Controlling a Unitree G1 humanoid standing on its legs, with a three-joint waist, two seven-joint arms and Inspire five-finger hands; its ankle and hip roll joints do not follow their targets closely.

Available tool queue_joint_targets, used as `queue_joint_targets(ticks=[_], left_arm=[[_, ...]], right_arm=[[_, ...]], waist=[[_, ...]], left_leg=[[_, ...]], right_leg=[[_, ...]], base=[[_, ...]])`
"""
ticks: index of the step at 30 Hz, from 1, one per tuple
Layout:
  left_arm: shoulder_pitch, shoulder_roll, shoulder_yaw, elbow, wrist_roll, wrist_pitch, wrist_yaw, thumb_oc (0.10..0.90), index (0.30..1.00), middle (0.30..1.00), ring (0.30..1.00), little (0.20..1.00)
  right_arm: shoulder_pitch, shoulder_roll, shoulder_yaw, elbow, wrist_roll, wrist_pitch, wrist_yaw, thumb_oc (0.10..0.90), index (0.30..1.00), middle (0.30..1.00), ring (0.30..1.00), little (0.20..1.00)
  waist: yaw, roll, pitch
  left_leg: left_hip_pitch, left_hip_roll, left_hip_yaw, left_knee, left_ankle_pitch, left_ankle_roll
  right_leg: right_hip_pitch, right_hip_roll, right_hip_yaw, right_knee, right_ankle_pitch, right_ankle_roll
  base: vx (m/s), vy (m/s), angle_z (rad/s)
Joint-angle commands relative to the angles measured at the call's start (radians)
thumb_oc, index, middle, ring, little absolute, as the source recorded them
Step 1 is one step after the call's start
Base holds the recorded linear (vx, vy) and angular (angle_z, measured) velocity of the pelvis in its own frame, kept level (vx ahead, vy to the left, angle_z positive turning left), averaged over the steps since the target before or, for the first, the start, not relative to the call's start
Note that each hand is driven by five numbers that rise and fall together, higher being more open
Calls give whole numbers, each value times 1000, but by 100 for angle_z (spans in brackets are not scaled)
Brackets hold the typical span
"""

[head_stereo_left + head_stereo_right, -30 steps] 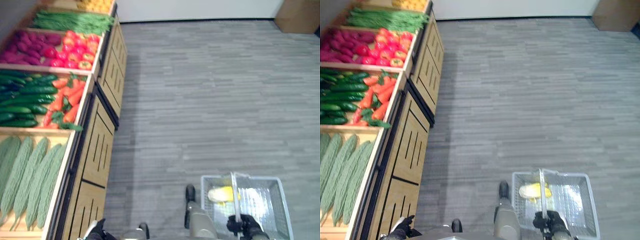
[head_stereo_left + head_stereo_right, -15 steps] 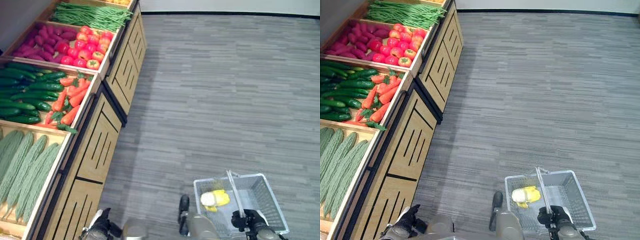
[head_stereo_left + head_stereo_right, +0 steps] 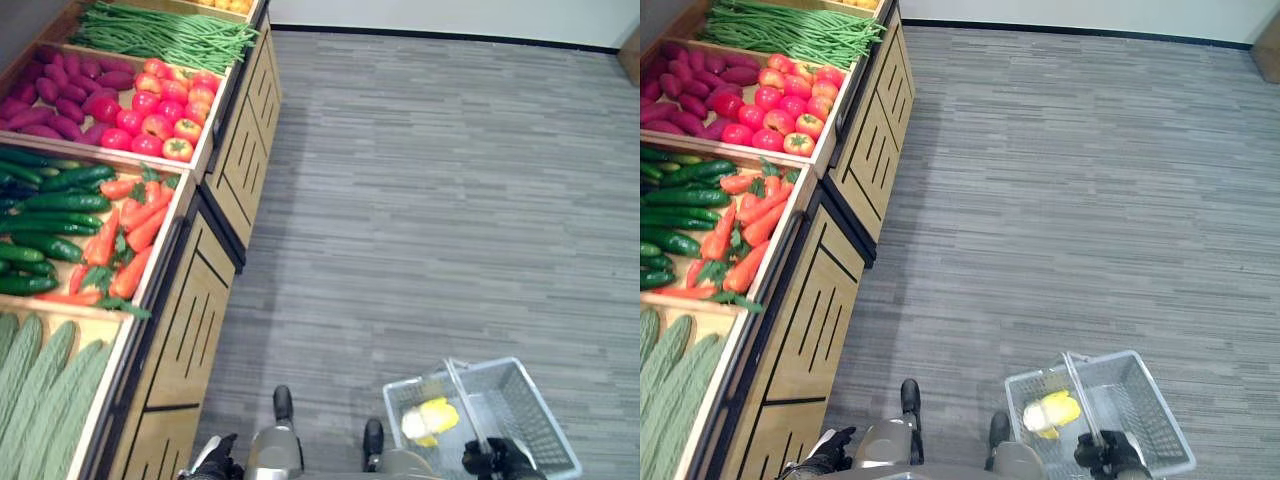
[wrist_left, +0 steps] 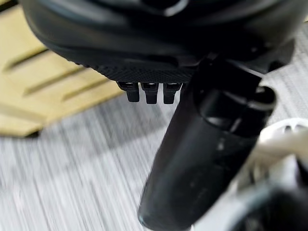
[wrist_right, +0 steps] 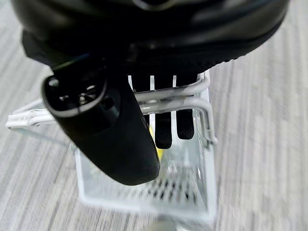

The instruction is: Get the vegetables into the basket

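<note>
The robot's right hand (image 5: 110, 125) curls its fingers (image 5: 163, 130) round the twin wire handle of a grey wire shopping basket (image 3: 1145, 420), the thumb lying across the near side of the wires; the basket hangs below the fingers over the grey striped carpet floor (image 3: 450, 200). Inside the basket, just beyond the fingertips, lies a yellow and white vegetable (image 3: 1048, 412), touching the mesh bottom near one end wall. The robot's left hand (image 4: 202, 159) hangs empty at the robot's left side, its fingers (image 4: 150, 92) stretched out so that only their tips show in a close row, with the thumb standing apart from them; past them lie carpet and the slatted front of a light wooden produce stand (image 3: 190, 320). Farther out from the left hand, the stand's bins hold pale green ridged gourds (image 3: 40, 400), then dark green cucumbers (image 3: 45, 215) beside orange carrots (image 3: 125, 245), then purple sweet potatoes (image 3: 65, 95) beside red tomatoes (image 3: 165, 115), then long green beans (image 3: 165, 35)
</note>
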Motion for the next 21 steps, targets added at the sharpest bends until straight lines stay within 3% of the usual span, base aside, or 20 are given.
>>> queue_joint_targets(ticks=[1, 3, 5, 6, 7, 10, 11, 14, 16, 18, 21], left_arm=[[-37, 33, -5, -9, -11, -18, 14, 900, 1000, 1000, 1000, 1000], [-48, 40, 2, -19, -28, -21, 17, 900, 1000, 1000, 1000, 1000], [-55, 44, 6, -25, -43, -18, 16, 900, 1000, 1000, 1000, 1000], [-61, 48, 11, -26, -51, -17, 20, 900, 1000, 1000, 1000, 1000], [-67, 49, 12, -24, -55, -16, 22, 900, 1000, 1000, 1000, 1000], [-74, 45, 10, -14, -52, -17, 24, 900, 1000, 1000, 1000, 1000], [-79, 40, 8, -7, -42, -19, 28, 900, 1000, 1000, 1000, 1000], [-83, 31, 12, 7, -35, -22, 27, 900, 1000, 1000, 1000, 1000], [-71, 25, 15, 13, -32, -22, 22, 900, 1000, 1000, 1000, 1000], [-61, 18, 23, 25, -36, -19, 24, 900, 1000, 1000, 1000, 1000], [-56, 11, 20, 31, -33, -17, 25, 900, 1000, 1000, 1000, 1000]], right_arm=[[-23, -57, -9, -61, -19, -28, -16, 400, 300, 300, 300, 300], [-43, -47, 2, -76, -20, -29, -17, 400, 300, 300, 300, 300], [-61, -39, 20, -93, -26, -28, -16, 400, 300, 300, 300, 300], [-69, -34, 27, -96, -24, -29, -18, 400, 300, 300, 300, 300], [-64, -28, 30, -97, -20, -33, -20, 400, 300, 300, 300, 300], [-68, -26, 31, -96, -13, -37, -24, 400, 300, 300, 300, 300], [-73, -24, 29, -96, -7, -37, -27, 400, 300, 300, 300, 300], [-72, -23, 29, -92, -13, -33, -23, 400, 300, 300, 300, 300], [-68, -23, 30, -90, -19, -27, -16, 400, 300, 300, 300, 300], [-71, -27, 34, -80, -18, -26, -14, 400, 300, 300, 300, 300], [-72, -34, 33, -78, -16, -28, -13, 400, 300, 300, 300, 300]], waist=[[25, -28, -9], [29, -34, -5], [30, -13, 13], [17, -1, 24], [2, 6, 33], [-15, 6, 44], [-31, 2, 47], [-58, -1, 43], [-66, 1, 36], [-57, 0, 18], [-54, 11, 7]], left_leg=[[-122, 20, 3, 145, -53, -34], [-90, -12, 32, 124, -88, -2], [-25, -24, 53, 94, -118, 22], [16, -28, 60, 71, -123, 23], [46, -33, 50, 60, -125, 15], [75, -39, 38, 56, -138, 5], [102, -51, 26, 57, -156, -9], [160, -59, -4, 58, -190, -29], [192, -57, -25, 63, -209, -35], [227, -42, -49, 74, -225, -50], [235, -18, -63, 73, -209, -63]], right_leg=[[42, -86, 32, 103, -2, 101], [-25, -101, 41, 193, 115, 122], [-108, -95, -3, 346, 163, 115], [-171, -72, -28, 377, 144, 105], [-217, -40, -44, 323, 98, 92], [-232, -33, -47, 230, 89, 92], [-251, -40, -27, 115, 125, 104], [-309, -62, 22, 4, 196, 128], [-310, -71, 4, 15, 203, 134], [-279, -60, -13, 48, 204, 118], [-268, -41, -26, 68, 186, 103]], base=[[212, 303, -48], [182, 287, -61], [189, 303, -57], [310, 240, -35], [294, 94, -11], [188, -27, 37], [331, -97, 83], [305, -121, 47], [265, -148, 48], [266, -248, 59], [168, -214, 25]])
